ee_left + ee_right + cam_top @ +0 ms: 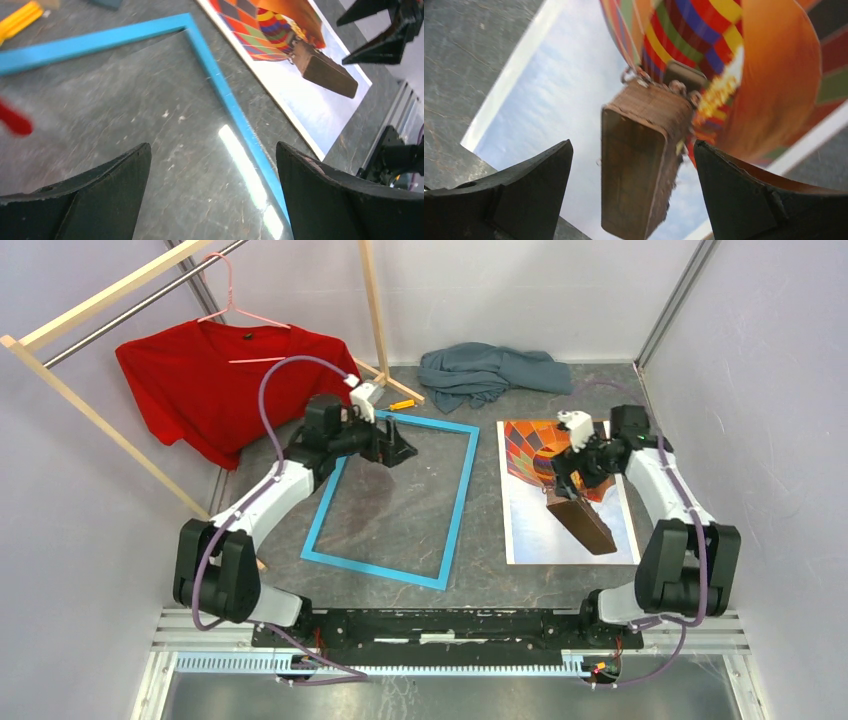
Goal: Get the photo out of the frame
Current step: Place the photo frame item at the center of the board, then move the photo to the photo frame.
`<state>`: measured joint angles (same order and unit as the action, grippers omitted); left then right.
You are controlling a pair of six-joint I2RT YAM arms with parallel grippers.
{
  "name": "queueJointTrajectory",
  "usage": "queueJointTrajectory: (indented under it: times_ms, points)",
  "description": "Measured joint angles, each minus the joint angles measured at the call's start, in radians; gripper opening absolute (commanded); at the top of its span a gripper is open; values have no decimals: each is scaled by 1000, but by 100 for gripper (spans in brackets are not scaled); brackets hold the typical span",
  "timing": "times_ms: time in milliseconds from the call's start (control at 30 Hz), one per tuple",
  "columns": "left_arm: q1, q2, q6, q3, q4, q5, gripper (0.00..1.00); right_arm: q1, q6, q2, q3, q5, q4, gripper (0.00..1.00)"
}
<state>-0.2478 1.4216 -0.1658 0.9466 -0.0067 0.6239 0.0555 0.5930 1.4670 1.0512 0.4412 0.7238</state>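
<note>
Flat right of frame point(461, 495): photo point(530, 530). Over it right gripper point(578, 488), wide, empty; scuff risk descending. Left gripper point(400, 453) wide at frame's far corner.

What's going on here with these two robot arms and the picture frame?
The photo is already out of the frame. The blue frame lies flat on the table, and the balloon photo lies flat beside it, not touching it. The left gripper hangs open over the frame's far corner, and the right gripper hangs open just above the photo. Neither one holds anything.
</note>
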Motion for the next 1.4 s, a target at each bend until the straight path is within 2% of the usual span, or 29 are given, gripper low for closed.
queueJointTrajectory:
  times_ms: [200,367,500,833,1133,1400]
  points:
    - [-194,57,58,140,-50,-81,100,201,68,-63,-61,42,25,98]
    - [-318,183,64,243,-80,-128,100,342,120,-63,-103,82,50,98]
    - [-395,304,55,318,-121,-156,100,410,121,-69,-131,103,29,98]
    - [-552,549,-140,513,-160,-175,100,428,77,-159,-215,103,-88,98]
    - [-696,581,-252,514,-154,-169,100,493,60,-106,-235,140,-117,98]
    - [-721,581,-273,454,-142,-174,100,497,53,-106,-251,153,-132,96]
